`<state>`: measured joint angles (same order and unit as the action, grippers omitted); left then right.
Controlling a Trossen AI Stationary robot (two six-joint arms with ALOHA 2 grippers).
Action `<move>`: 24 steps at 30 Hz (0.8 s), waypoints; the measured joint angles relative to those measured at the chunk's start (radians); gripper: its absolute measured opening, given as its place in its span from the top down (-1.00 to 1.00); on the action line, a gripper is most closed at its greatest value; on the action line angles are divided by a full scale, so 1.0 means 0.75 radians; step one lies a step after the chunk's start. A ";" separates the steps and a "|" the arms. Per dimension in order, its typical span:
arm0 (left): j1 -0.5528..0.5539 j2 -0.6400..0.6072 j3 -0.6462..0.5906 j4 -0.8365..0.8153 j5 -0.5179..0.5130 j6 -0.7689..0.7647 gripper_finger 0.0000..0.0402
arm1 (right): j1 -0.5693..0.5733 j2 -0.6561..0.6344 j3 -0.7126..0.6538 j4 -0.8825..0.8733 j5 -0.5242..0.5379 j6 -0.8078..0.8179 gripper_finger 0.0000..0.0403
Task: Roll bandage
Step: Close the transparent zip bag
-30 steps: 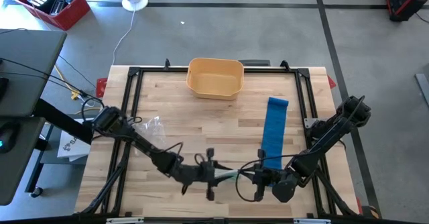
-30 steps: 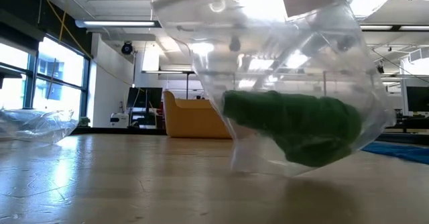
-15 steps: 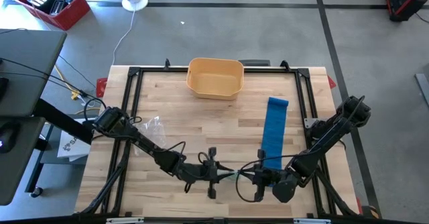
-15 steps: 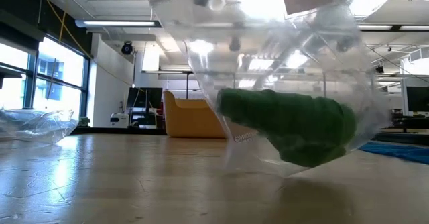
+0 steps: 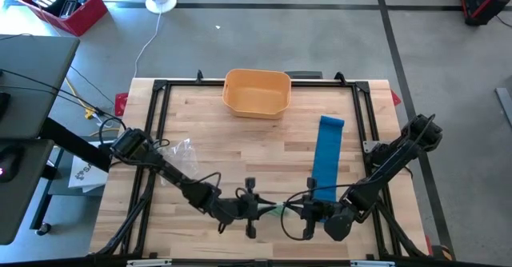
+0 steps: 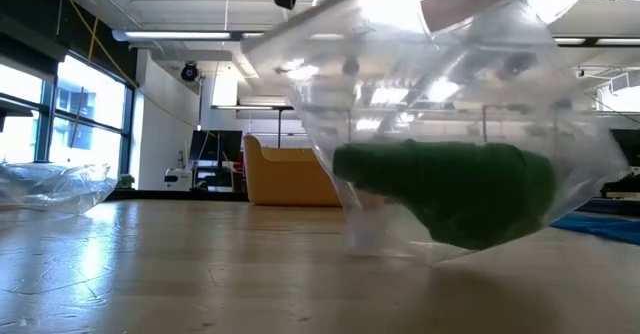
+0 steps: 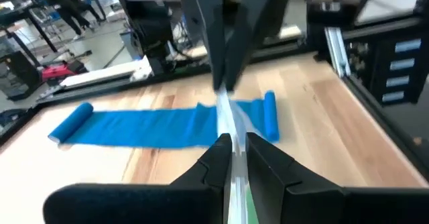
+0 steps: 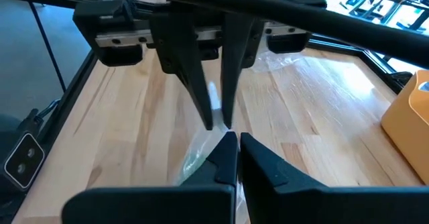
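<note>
A clear bag (image 6: 420, 104) with a green bandage (image 6: 450, 189) inside is held up just above the desk (image 5: 208, 131), near its front edge. One edge of the bag is pinched by the left pincer (image 5: 258, 208), the other by the right pincer (image 5: 298, 209). The bag is judged to be in the middle of being pressed shut. Next, the left pincer should finish along the top edge while the right one keeps holding the bag. A blue bandage (image 5: 328, 149) lies flat nearby.

Light: bright, even (ceiling strips) | Glare: plastic bag (image 6: 420, 94) | Blur: wrist views
</note>
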<state>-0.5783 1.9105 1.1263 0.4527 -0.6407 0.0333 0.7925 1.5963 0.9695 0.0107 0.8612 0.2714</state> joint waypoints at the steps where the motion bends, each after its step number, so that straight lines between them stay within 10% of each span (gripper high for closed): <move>1: -0.008 -0.011 0.000 -0.045 -0.001 -0.020 0.84 | 0.000 0.000 0.000 0.000 0.000 0.000 1.00; 18: -0.165 -0.348 0.001 -1.139 -0.132 -0.672 0.79 | -0.002 0.000 0.000 0.011 0.005 -0.018 1.00; 24: -0.144 -0.416 0.000 -1.214 -0.141 -0.677 0.53 | -0.031 0.000 0.000 0.017 0.005 -0.025 1.00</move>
<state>-0.6864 1.5984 1.1262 -0.4580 -0.7467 -0.4743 0.7695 1.5963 0.9695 0.0235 0.8646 0.2528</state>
